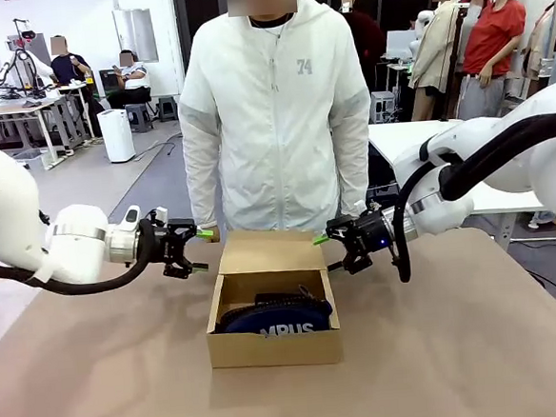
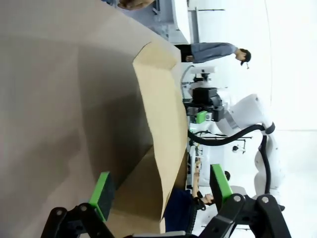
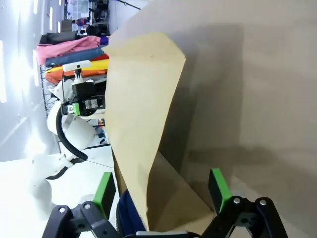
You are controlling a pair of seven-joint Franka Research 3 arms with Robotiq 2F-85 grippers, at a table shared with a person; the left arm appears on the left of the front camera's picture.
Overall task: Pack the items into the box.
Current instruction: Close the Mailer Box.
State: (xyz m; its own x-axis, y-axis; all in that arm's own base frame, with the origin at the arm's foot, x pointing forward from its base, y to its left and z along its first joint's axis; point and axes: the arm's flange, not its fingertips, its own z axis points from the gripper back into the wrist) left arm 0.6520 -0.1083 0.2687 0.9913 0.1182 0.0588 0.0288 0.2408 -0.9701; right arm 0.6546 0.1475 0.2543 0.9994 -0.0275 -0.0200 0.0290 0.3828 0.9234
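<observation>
Here's the box [image 1: 275,346], brown cardboard, square in the middle of the tabletop [image 1: 460,348], its long axis running left to right across the robot's front. The flap lid [image 1: 270,252] is up, hinged on the far long edge, with its plain inner face turned toward the robot.

Down inside lies the navy pouch [image 1: 276,318], stretched along the same left-right line as the box and taking up most of its length. The white lettering faces the robot right way up. "MPUS" is what reads, and the front wall of the box cuts off the start of the word. A black shape [image 1: 284,296] sits on the pouch toward the far wall, too dark to name.

Now the arms. The left gripper [image 1: 206,251] is just off the lid's left edge, pointing in toward the middle, and the right gripper [image 1: 323,254] mirrors it off the lid's right edge. Both pairs of fingers [image 2: 102,193] are spread wide and grasp nothing. In each wrist view the side edge of the lid stands between the green pads with a clear gap on either side, and a strip of navy pouch shows low down beside it.

Across the tabletop stands a person [image 1: 274,123] in a white zip jacket, right behind the box, with "74" [image 1: 304,66] printed on the chest
</observation>
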